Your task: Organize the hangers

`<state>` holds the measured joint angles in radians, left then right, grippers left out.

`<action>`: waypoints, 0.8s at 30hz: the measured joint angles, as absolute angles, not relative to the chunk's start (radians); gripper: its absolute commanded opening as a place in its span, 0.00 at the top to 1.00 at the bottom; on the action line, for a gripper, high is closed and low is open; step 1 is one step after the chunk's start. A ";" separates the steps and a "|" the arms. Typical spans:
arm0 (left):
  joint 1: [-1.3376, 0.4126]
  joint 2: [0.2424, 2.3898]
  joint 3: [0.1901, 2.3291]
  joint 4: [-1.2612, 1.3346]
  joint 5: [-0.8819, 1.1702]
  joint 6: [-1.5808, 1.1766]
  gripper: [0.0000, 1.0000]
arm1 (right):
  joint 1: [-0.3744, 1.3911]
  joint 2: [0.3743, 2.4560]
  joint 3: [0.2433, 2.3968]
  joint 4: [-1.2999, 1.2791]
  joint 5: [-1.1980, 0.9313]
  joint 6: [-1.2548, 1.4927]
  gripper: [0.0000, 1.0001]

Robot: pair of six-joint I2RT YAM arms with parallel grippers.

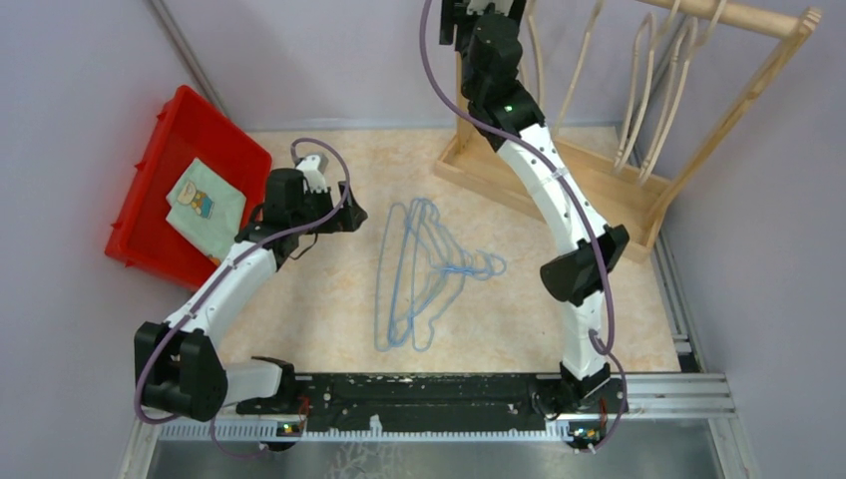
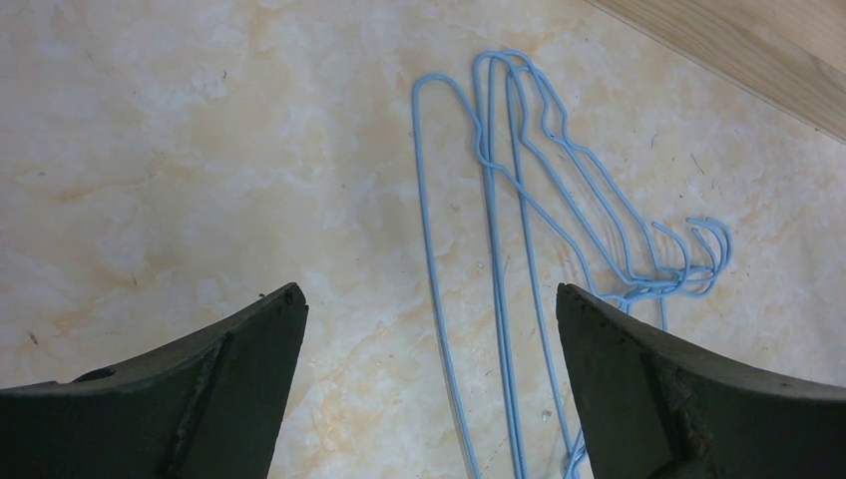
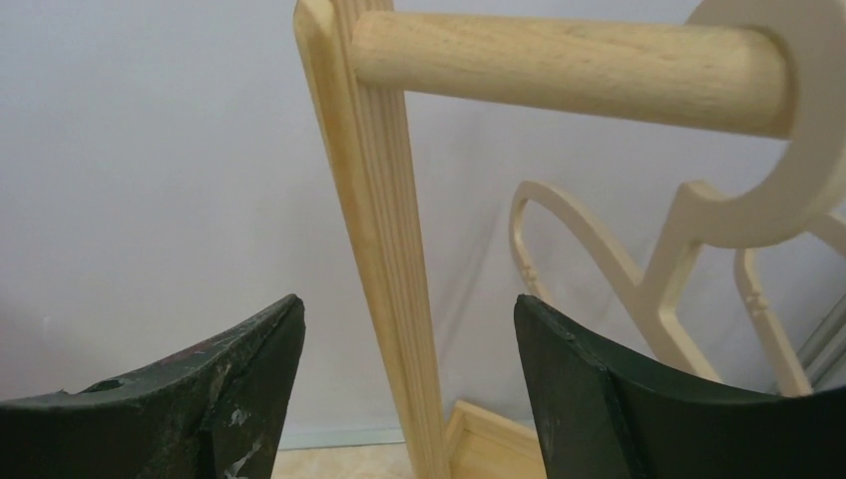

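- Hovering, left tool [image 2: 429, 299] spread, just left of blue hangers [image 1: 427, 264] (light, springy, tangle-prone); pinching by the hooks seeming best.
- Facing rack [image 3: 384, 249], right tool [image 3: 409, 304] spread, empty.

Wire hangers [image 1: 424, 271] centre table [image 1: 309, 299]; wooden hangers [image 1: 634, 110] on rack [image 1: 755, 100] far-right; bin [image 1: 205, 125] left.
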<state>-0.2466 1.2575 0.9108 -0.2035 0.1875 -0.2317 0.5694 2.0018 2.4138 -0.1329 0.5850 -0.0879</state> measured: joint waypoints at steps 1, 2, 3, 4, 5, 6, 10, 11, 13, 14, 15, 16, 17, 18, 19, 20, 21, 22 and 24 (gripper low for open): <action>-0.246 1.258 0.911 -0.204 0.187 -0.232 0.00 | 0.569 2.020 2.418 -0.117 0.585 -0.094 0.23; -0.246 1.259 0.911 -0.204 0.186 -0.232 0.00 | 0.569 2.041 2.426 -0.101 0.586 -0.099 0.23; -0.246 1.262 0.912 -0.205 0.185 -0.232 0.00 | 0.566 2.065 2.438 -0.088 0.587 -0.104 0.23; -0.246 1.265 0.913 -0.207 0.183 -0.232 0.00 | 0.562 2.084 2.444 -0.080 0.588 -0.105 0.23; -0.246 1.268 0.915 -0.210 0.182 -0.232 0.00 | 0.558 2.101 2.447 -0.069 0.588 -0.105 0.23; -0.246 1.272 0.916 -0.212 0.179 -0.232 0.00 | 0.554 2.117 2.450 -0.059 0.587 -0.104 0.23; -0.246 1.287 0.925 -0.221 0.168 -0.232 0.00 | 0.513 2.164 2.450 -0.014 0.579 -0.093 0.23; -0.246 1.291 0.930 -0.224 0.165 -0.232 0.00 | 0.502 2.170 2.450 0.001 0.578 -0.093 0.23; -0.246 1.303 0.938 -0.224 0.163 -0.232 0.00 | 0.476 2.179 2.450 0.037 0.573 -0.092 0.23; -0.246 1.309 0.941 -0.224 0.161 -0.232 0.00 | 0.463 2.182 2.450 0.054 0.570 -0.092 0.23; -0.246 1.316 0.945 -0.225 0.160 -0.232 0.00 | 0.453 2.183 2.451 0.069 0.567 -0.090 0.23; -0.246 1.325 0.950 -0.224 0.159 -0.233 0.00 | 0.445 2.183 2.451 0.076 0.562 -0.088 0.23; -0.246 1.335 0.954 -0.223 0.158 -0.234 0.00 | 0.434 2.183 2.453 0.088 0.552 -0.085 0.23; -0.246 1.344 0.957 -0.223 0.158 -0.235 0.00 | 0.429 2.183 2.457 0.099 0.541 -0.084 0.23; -0.246 1.351 0.959 -0.223 0.157 -0.236 0.00 | 0.426 2.183 2.457 0.103 0.538 -0.084 0.23; -0.246 1.360 0.963 -0.224 0.158 -0.236 0.00 | 0.423 2.183 2.460 0.113 0.529 -0.084 0.23; -0.246 1.368 0.967 -0.224 0.158 -0.239 0.00 | 0.422 2.183 2.463 0.117 0.522 -0.083 0.23; -0.246 1.376 0.970 -0.221 0.158 -0.239 0.00 | 0.421 2.183 2.465 0.123 0.516 -0.076 0.23; -0.246 1.385 0.974 -0.218 0.157 -0.240 0.00 | 0.416 2.187 2.477 0.127 0.512 -0.068 0.23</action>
